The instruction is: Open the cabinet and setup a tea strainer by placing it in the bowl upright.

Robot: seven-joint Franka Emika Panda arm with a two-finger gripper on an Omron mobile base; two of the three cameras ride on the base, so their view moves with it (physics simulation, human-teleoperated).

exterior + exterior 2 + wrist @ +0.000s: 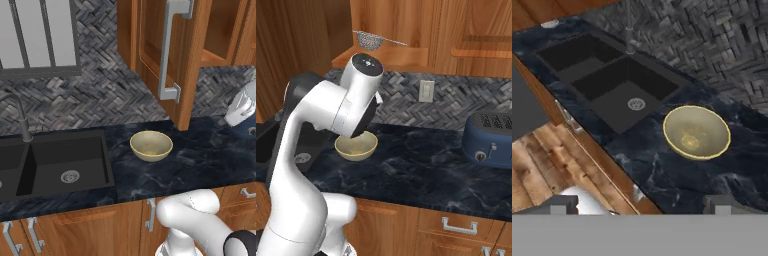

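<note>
The wall cabinet's door stands swung open, its long silver handle facing me. On the cabinet's lower shelf sits the tea strainer, a small grey mesh basket. The pale yellow bowl rests empty on the dark marble counter, below the open door. My gripper hovers above the counter and looks down at the bowl and sink. Its fingertips stand far apart, open, with nothing between them. In the right base view my own arm hides the hand.
A black double sink with a faucet lies left of the bowl. A blue toaster stands at the counter's right end, below a wall outlet. Lower wooden cabinets line the counter's front.
</note>
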